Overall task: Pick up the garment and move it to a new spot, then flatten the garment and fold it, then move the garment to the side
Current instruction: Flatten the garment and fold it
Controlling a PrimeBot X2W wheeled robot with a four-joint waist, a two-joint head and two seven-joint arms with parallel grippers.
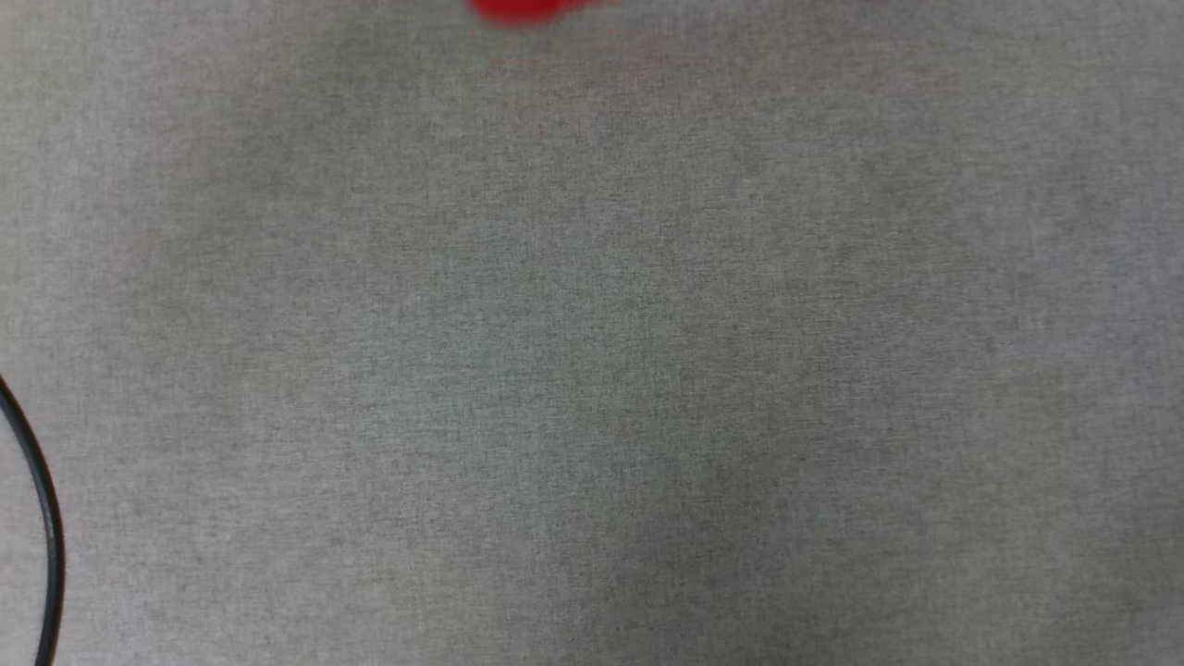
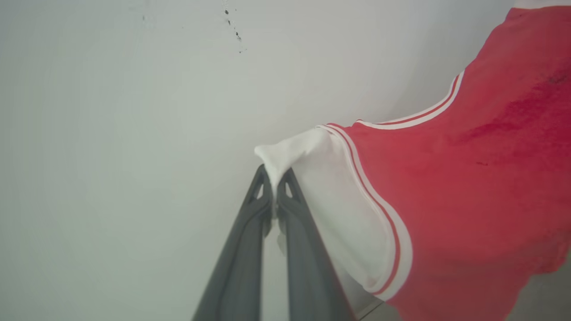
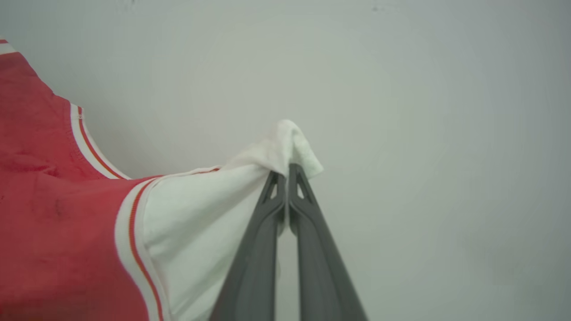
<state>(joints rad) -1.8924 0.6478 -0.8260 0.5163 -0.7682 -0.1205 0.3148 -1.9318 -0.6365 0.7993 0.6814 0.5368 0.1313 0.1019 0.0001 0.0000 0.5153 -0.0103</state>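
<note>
The garment (image 2: 468, 187) is a red jersey with white sleeves and red-and-white striped trim, hanging stretched in the air between my two arms. My left gripper (image 2: 274, 176) is shut on the tip of one white sleeve. My right gripper (image 3: 287, 171) is shut on the tip of the other white sleeve, with the garment (image 3: 58, 214) spreading away to the left of that view. In the head view a blurred red edge of the garment (image 1: 518, 9) pokes in at the top, above the grey table cloth (image 1: 592, 370).
A pale plain wall (image 2: 111, 133) lies behind the held garment in both wrist views. A thin black cable (image 1: 42, 527) curves along the left edge of the table cloth.
</note>
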